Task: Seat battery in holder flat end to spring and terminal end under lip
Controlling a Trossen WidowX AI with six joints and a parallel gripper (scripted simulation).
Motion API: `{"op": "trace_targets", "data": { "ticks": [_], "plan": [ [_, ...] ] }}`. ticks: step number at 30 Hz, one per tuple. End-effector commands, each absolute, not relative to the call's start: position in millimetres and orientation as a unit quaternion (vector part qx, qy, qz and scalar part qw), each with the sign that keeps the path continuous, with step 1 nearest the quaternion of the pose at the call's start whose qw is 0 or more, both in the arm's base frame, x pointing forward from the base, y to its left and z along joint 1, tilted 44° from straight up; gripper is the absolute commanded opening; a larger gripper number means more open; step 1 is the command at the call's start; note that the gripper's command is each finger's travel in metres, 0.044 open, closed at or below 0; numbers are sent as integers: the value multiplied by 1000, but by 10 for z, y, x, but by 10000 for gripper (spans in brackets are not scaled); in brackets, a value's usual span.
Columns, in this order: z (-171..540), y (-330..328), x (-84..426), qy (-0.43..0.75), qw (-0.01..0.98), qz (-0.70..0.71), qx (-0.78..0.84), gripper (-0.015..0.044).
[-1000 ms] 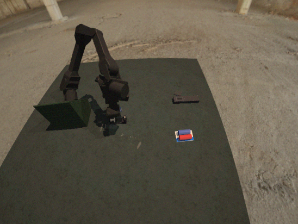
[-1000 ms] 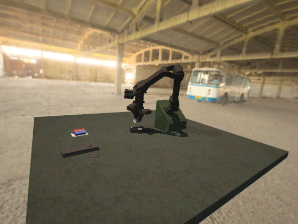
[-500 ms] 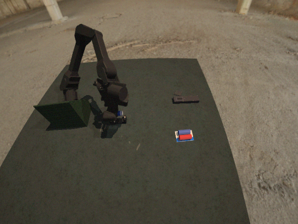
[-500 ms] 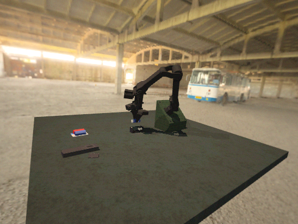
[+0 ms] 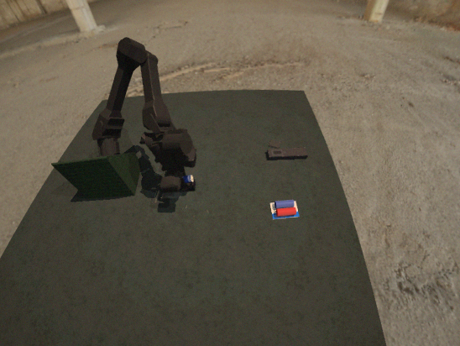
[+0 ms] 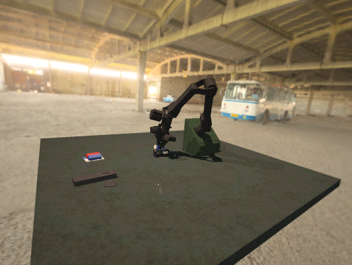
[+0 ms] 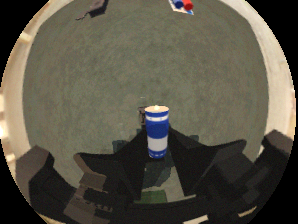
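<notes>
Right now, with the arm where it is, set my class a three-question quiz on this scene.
1. True or false: the jaws are shut on the battery.
2. What colours are the two cylinders lying side by side? A) red and blue B) green and yellow C) both black
3. What stands beside the base of the arm?

Key: 1. True. 2. A. 3. A green block with a sloping face.
</notes>
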State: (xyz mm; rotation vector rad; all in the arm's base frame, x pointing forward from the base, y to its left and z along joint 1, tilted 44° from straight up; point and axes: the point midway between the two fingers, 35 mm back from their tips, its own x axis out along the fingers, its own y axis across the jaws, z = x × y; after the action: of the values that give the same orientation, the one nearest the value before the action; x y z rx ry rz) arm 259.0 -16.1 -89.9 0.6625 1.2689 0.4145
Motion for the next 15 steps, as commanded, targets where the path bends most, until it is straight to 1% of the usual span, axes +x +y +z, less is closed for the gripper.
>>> {"op": "trace_targets", "data": {
  "ticks": [1, 15],
  "plan": [
    [-904, -104, 2585, 565, 744, 186, 306, 87],
    [-974, -74, 2579, 547, 759, 172, 308, 87]
  ]
}}
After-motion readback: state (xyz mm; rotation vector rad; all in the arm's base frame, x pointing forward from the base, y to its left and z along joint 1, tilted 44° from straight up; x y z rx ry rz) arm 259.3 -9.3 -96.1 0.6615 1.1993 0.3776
